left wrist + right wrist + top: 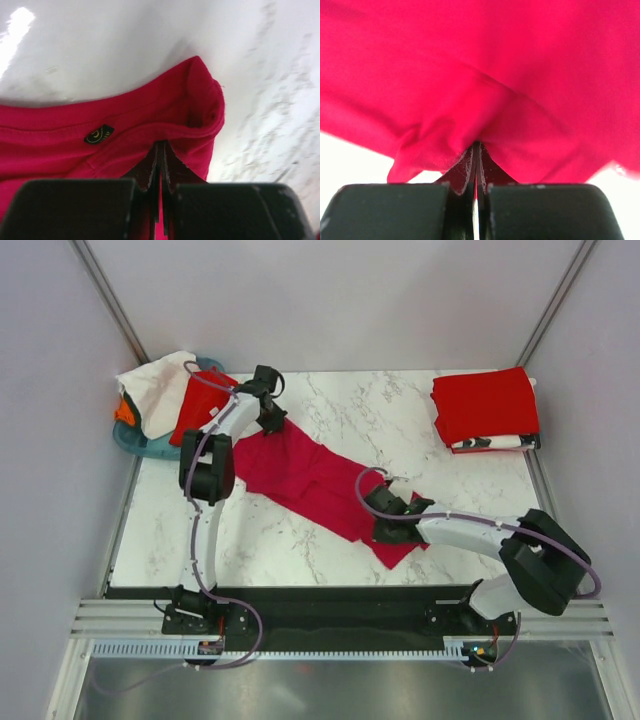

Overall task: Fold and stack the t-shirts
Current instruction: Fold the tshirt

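A crimson t-shirt (pixel 310 480) lies stretched diagonally mid-table; folded red shirts (pixel 485 405) sit far right.

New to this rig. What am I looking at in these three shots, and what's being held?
Two robot arms are bolted at the near edge of a marble table. The wide picture comes from a fixed camera above and behind them; the other two come from cameras on each wrist, looking along the fingers.

A crimson shirt lies stretched diagonally across the table. The left gripper is shut on its far end, near the collar, where a small label shows. The right gripper is shut on its near end, with cloth bunched between the fingers.

A folded red stack sits at the far right corner. At the far left, a teal basket holds more shirts: white, red, a bit of orange.
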### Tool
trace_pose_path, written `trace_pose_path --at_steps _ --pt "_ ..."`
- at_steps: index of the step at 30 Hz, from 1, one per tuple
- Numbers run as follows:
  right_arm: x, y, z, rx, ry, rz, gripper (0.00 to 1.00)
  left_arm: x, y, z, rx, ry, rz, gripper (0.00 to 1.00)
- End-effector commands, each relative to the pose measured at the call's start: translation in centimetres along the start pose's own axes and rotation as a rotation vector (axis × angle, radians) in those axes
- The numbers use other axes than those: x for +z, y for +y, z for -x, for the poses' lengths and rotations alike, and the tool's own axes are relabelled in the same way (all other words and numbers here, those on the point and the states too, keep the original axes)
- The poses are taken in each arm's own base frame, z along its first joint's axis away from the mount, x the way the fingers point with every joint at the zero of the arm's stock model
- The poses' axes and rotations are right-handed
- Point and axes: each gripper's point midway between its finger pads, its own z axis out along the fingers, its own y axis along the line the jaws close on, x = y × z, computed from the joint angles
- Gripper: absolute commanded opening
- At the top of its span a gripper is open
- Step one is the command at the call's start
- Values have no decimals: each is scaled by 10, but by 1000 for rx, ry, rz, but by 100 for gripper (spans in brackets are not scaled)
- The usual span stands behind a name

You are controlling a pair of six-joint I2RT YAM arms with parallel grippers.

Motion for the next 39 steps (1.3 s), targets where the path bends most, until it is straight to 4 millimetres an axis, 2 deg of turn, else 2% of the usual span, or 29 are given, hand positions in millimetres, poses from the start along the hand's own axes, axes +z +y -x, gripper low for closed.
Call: trace_pose_path --at_steps 1,2,3,4,5,6,7,8,10,11,12,13,14,15,17,18,19,20,22,23,25,26,29,32,33,35,36,37,39 --pt "-7 42 -81 -75 213 75 0 22 -29 -5 61 49 -75 2" --pt "-10 57 -87 -95 215 100 0 37 -33 -10 60 70 -88 2" --pt "-4 67 -98 -131 232 93 0 32 -59 2 56 46 -165 2" --pt "-5 96 -112 -194 251 131 0 36 -82 3 39 57 -247 2" --pt "-16 119 -112 -202 251 190 0 34 -91 3 27 67 -286 2" --pt "-6 127 -124 -237 276 174 0 45 -101 -1 13 81 -328 2" --pt "-18 163 -123 -262 271 253 0 45 -121 6 -10 57 -420 2" --pt "-15 174 -130 -276 293 269 0 46 -131 0 -58 94 -472 2" --pt "-28 210 -118 -265 266 389 0 61 -140 -10 -101 128 -535 2" --pt "-35 218 -111 -259 247 424 0 56 -156 -9 -143 144 -615 2" --pt "-52 228 -95 -243 200 484 0 57 -163 -10 -159 151 -649 2" --pt "-58 231 -78 -242 153 515 0 65 -164 -17 -171 164 -661 2" --pt "-76 234 -59 -226 102 557 0 61 -173 -16 -190 162 -704 2" --pt "-81 232 -47 -220 72 564 2 61 -176 -18 -194 163 -718 2" --pt "-75 213 -17 -198 25 541 4 57 -186 -29 -193 167 -741 2" --pt "-76 198 -8 -180 16 535 4 51 -197 -37 -179 164 -770 2" --pt "-69 185 11 -135 8 516 4 47 -202 -41 -174 161 -783 2" --pt "-71 175 24 -111 -10 518 4 43 -207 -42 -178 146 -792 2" --pt "-59 148 38 -62 -8 479 4 35 -219 -53 -173 140 -822 2" --pt "-63 142 46 -49 -27 482 3 33 -222 -54 -183 138 -828 2" --pt "-57 122 55 -30 -60 437 3 22 -234 -62 -183 140 -875 2" --pt "-61 118 59 -19 -76 437 3 18 -238 -66 -181 144 -883 2" --pt "-55 100 63 6 -89 403 3 5 -246 -77 -148 150 -906 2" --pt "-50 89 62 12 -88 381 5 -8 -247 -72 -120 132 -910 3" --pt "-48 85 61 10 -87 371 7 -23 -250 -59 -117 111 -926 5" --pt "-46 78 65 3 -106 356 12 -33 -247 -51 -90 99 -933 7" --pt "-45 74 68 0 -120 341 17 -43 -247 -40 -84 82 -944 10" --pt "-43 69 74 -8 -140 328 20 -68 -252 -29 -57 52 -976 12" --pt "-44 67 87 -13 -168 318 27 -87 -250 -15 -28 14 -979 21"
